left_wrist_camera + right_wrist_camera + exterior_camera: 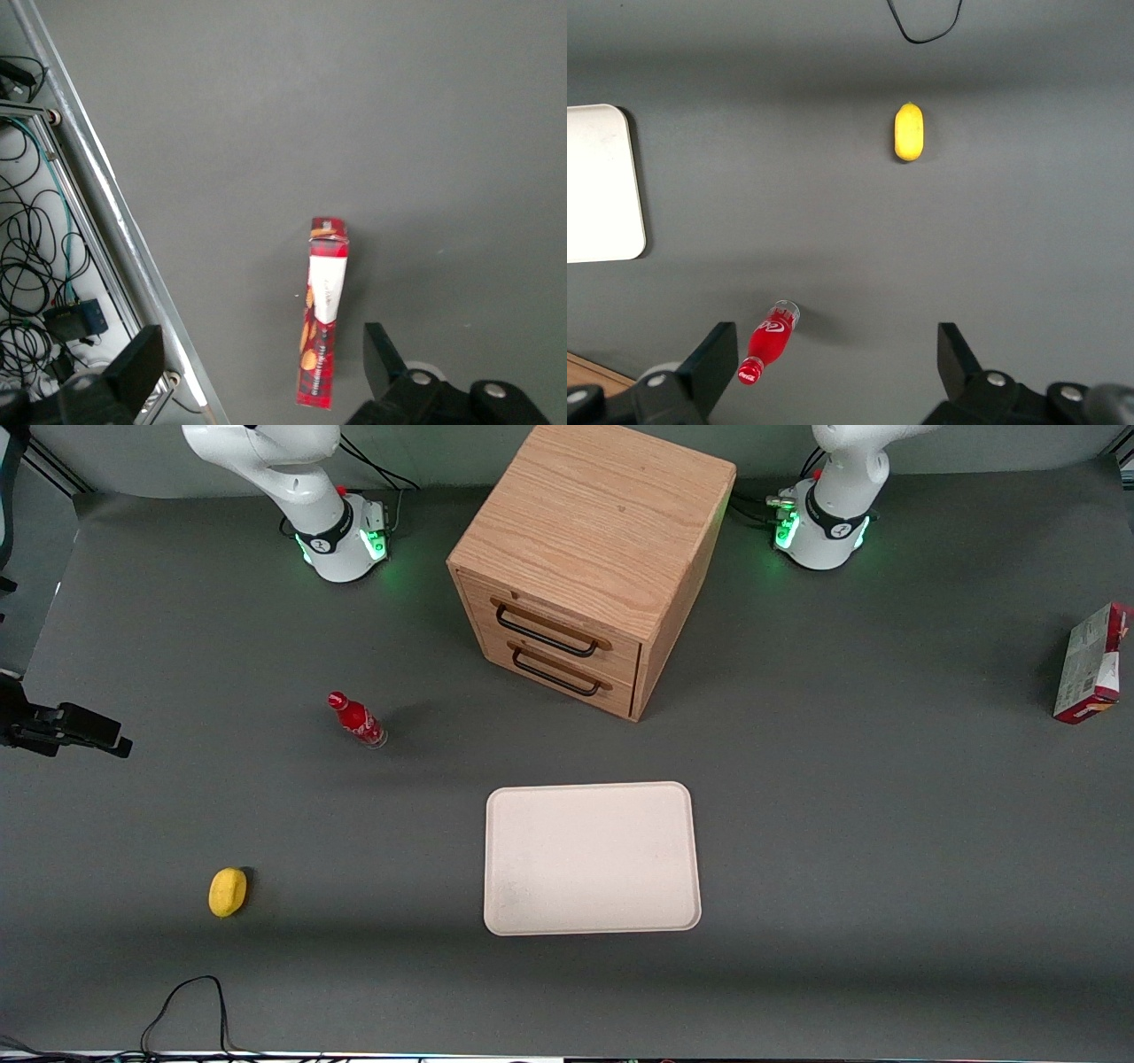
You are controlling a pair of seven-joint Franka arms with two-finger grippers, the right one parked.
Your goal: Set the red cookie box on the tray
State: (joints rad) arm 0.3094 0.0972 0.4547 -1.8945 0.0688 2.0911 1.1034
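The gripper [261,372] hangs above the red cookie box [323,314], jaws spread wide and touching nothing. In the front view the box [1091,664] stands on edge at the right margin, partly cut off, well apart from the cream-white tray [591,858] at lower centre.

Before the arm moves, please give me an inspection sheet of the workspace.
Surface: dark grey table, flat.
Job's things: red cookie box stands on its edge at the working arm's end of the table; tray lies bare, nearer to the front camera than the wooden drawer cabinet.
Clutter: red bottle and yellow lemon, toward the parked arm's end.
Grippers: gripper open, above the box, holding nothing.
Cables: black cable at the table's near edge; a tangle off the table.
Surroundings: metal frame rail along the table's edge.
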